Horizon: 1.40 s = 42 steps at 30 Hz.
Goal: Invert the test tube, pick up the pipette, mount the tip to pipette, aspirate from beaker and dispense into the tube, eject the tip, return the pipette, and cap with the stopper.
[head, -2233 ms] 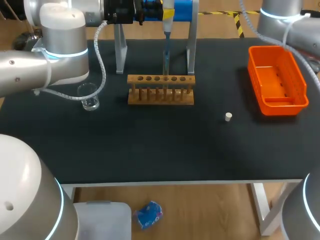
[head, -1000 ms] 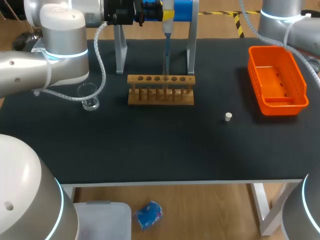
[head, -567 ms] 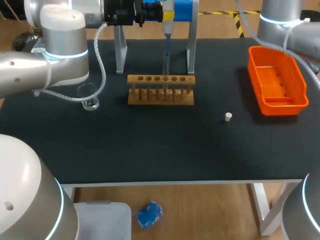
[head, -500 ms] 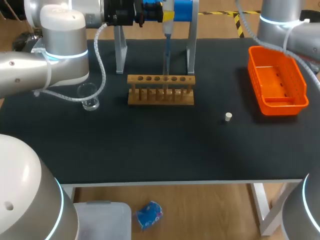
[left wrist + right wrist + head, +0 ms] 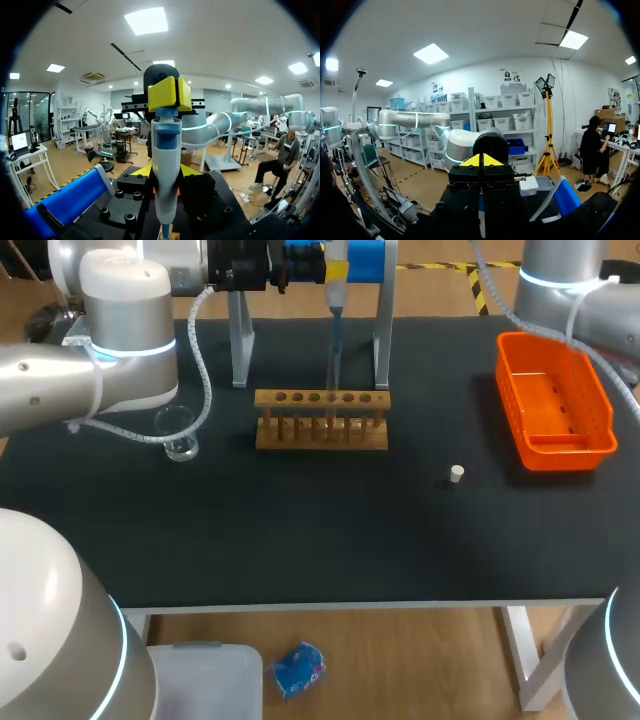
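Barely anything is moving: your right arm [image 5: 600, 305] is shifting slightly at the far corner, the blue-and-white pipette [image 5: 336, 300] staying put. Head view: it is hanging beside your left hand [image 5: 300, 262], pointing down at the wooden test-tube rack [image 5: 321, 430]; the small white stopper [image 5: 456, 474] is lying loose on the black bench [image 5: 300, 530]. Left wrist view: the pipette is standing right ahead, and that hand is gripping it. Right wrist view: your right hand [image 5: 480, 161] is sitting pinched closed, empty. You are likely dispensing; ejecting, returning and capping are remaining.
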{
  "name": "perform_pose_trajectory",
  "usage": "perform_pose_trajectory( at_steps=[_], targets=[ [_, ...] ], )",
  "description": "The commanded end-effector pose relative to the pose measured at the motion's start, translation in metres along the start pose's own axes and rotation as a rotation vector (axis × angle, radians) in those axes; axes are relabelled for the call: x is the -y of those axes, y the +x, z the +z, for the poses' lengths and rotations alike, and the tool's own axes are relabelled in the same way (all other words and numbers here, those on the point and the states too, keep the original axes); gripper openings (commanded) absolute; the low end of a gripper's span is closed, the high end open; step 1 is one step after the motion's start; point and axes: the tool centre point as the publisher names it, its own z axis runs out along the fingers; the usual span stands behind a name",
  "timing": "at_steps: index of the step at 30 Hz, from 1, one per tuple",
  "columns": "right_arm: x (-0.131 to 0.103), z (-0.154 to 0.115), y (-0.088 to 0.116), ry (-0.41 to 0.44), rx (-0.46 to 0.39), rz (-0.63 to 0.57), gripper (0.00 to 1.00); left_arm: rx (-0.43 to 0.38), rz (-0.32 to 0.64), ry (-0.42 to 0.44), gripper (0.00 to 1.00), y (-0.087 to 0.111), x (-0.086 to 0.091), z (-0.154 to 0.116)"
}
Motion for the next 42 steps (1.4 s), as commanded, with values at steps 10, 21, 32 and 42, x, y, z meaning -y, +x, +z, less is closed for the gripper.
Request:
perform_pose_trajectory(
  at_steps=[10, 21, 32, 42],
  targets=[
    [-0.027, -0.002, -0.001, 0.042, -0.012, -0.054, 0.00, 0.003, -0.001, -0.002, 0.00, 0.000, 0.004, 0.001],
    [-0.041, -0.035, 0.030, 0.121, -0.023, -0.066, 1.00, 0.003, -0.001, -0.002, 0.00, 0.000, 0.004, 0.001],
    [-0.016, -0.075, 0.066, 0.267, 0.010, -0.134, 1.00, 0.003, -0.001, -0.002, 0.00, 0.000, 0.004, 0.001],
    [0.038, -0.111, 0.102, 0.426, 0.079, -0.123, 1.00, 0.003, -0.001, -0.002, 0.00, 0.000, 0.004, 0.001]
  ],
)
